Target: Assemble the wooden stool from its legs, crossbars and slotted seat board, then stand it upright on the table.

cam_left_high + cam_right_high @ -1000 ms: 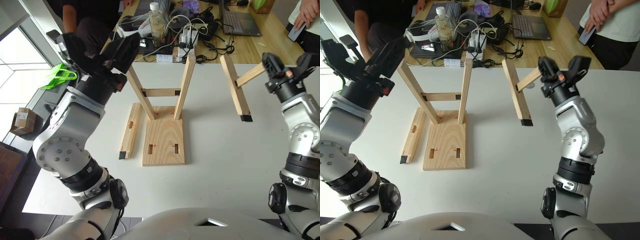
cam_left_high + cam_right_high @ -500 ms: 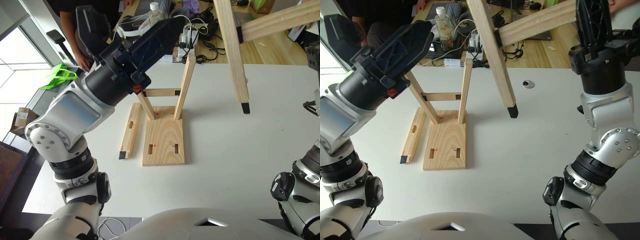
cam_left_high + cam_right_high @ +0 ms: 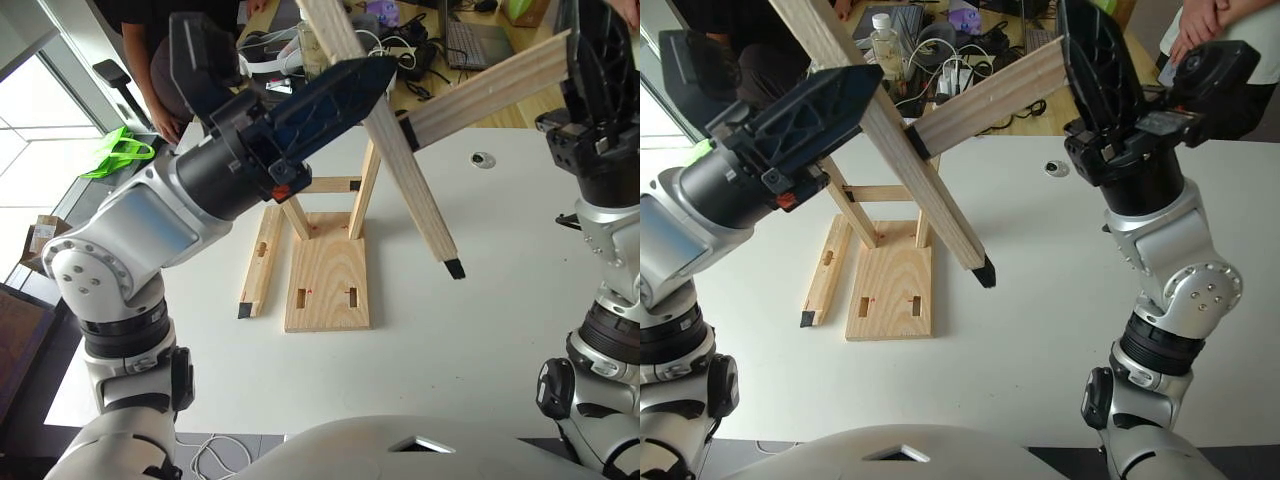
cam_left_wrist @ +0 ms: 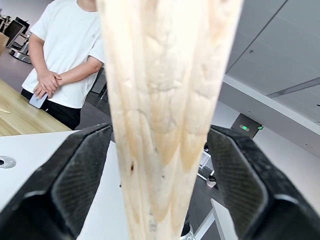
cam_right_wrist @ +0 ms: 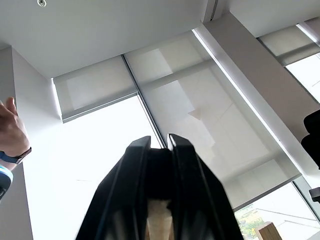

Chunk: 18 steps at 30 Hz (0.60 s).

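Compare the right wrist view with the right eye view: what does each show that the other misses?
Only the right wrist view: the pale wooden crossbar's end pinched between black fingers, against window blinds. Only the right eye view: the flat slotted wooden seat board on the white table, two upright wooden legs standing in it, a loose wooden leg lying beside it, and the left gripper at the raised leg. Both: the right gripper shut on that crossbar.

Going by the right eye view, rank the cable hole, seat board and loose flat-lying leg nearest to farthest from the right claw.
1. Cable hole, on the table near the right claw.
2. Seat board, toward the left.
3. Loose leg, flat along the board's left edge.
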Each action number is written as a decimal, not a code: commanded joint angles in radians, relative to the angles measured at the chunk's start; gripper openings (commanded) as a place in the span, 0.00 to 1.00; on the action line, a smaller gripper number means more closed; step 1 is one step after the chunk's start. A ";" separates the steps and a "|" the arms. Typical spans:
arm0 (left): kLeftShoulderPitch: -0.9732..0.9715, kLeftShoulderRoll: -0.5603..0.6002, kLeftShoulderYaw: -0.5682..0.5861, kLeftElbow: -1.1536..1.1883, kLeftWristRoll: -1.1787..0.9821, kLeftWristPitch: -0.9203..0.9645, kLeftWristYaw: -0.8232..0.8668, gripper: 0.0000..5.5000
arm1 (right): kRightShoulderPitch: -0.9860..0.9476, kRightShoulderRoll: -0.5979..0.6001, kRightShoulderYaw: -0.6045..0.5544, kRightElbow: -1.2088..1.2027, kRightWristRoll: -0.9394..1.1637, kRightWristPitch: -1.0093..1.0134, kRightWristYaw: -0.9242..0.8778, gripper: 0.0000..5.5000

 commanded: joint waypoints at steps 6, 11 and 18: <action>0.026 0.043 0.011 -0.062 -0.011 -0.026 -0.153 0.60 | 0.005 -0.031 0.049 0.081 0.069 0.051 0.053 0.07; 0.034 0.043 0.001 -0.058 -0.011 -0.047 -0.164 0.60 | -0.006 -0.029 0.062 0.092 0.069 0.041 0.062 0.07; 0.049 0.047 -0.013 -0.053 -0.011 -0.052 -0.170 0.60 | -0.002 -0.031 0.069 0.075 0.047 0.038 0.090 0.07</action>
